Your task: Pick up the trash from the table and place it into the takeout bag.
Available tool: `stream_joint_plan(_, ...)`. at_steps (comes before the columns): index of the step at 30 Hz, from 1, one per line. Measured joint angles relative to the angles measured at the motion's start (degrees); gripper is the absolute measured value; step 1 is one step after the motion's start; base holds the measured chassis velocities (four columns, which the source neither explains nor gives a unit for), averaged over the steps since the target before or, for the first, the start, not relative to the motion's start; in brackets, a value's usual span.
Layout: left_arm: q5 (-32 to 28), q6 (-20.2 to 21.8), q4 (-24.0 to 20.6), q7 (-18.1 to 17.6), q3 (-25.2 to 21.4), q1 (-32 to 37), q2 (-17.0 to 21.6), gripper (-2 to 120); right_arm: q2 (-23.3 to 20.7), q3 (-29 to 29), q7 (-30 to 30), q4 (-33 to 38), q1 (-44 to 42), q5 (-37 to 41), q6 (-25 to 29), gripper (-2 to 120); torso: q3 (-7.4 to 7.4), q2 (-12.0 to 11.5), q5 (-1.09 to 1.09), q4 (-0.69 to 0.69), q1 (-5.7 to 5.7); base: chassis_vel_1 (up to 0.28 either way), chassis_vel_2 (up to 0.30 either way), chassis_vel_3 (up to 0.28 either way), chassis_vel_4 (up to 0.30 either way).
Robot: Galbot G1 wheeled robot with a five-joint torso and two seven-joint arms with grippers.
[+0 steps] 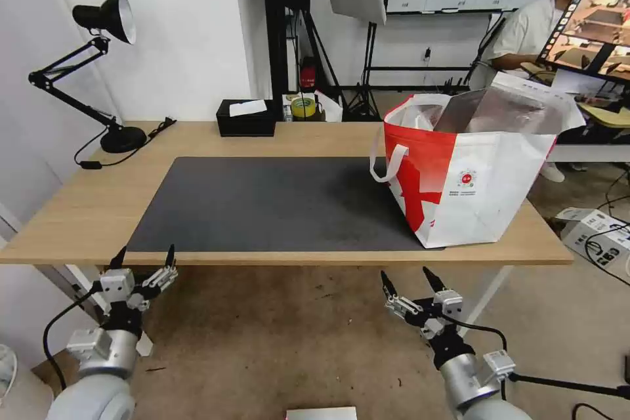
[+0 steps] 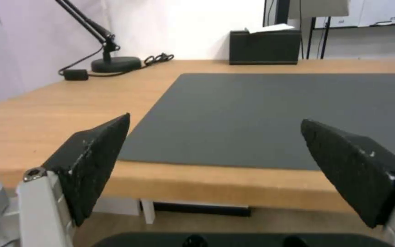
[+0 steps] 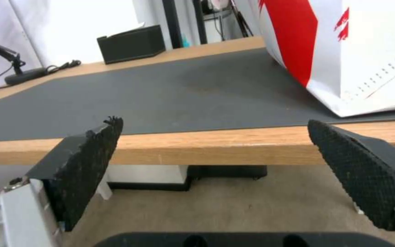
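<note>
Both grippers, left (image 1: 143, 257) and right (image 1: 407, 279), gape empty at lower frame below table (image 1: 79, 210); bag (image 1: 472, 170) at right.

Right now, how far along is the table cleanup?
Looks finished or nearly so: the mat and table carry no loose trash, and the takeout bag stands on the mat's right end. Nothing is in hand; the left hand and right hand hang open below the front edge. The bag's contents are unclear.

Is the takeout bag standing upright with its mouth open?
Yes. The takeout bag stands upright on the table, mouth open, foil lining showing.
</note>
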Motion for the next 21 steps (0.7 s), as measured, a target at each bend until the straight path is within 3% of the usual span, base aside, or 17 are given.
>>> stream_joint_plan(21, 2.4, -4.5, 0.8, 2.7, 0.0, 5.1, -3.9, 100, 0.0, 0.0, 0.0, 0.0, 0.0, 0.0, 0.0, 100, 0.0, 0.0, 0.0, 0.0, 0.0, 0.0, 0.0, 0.0, 0.0)
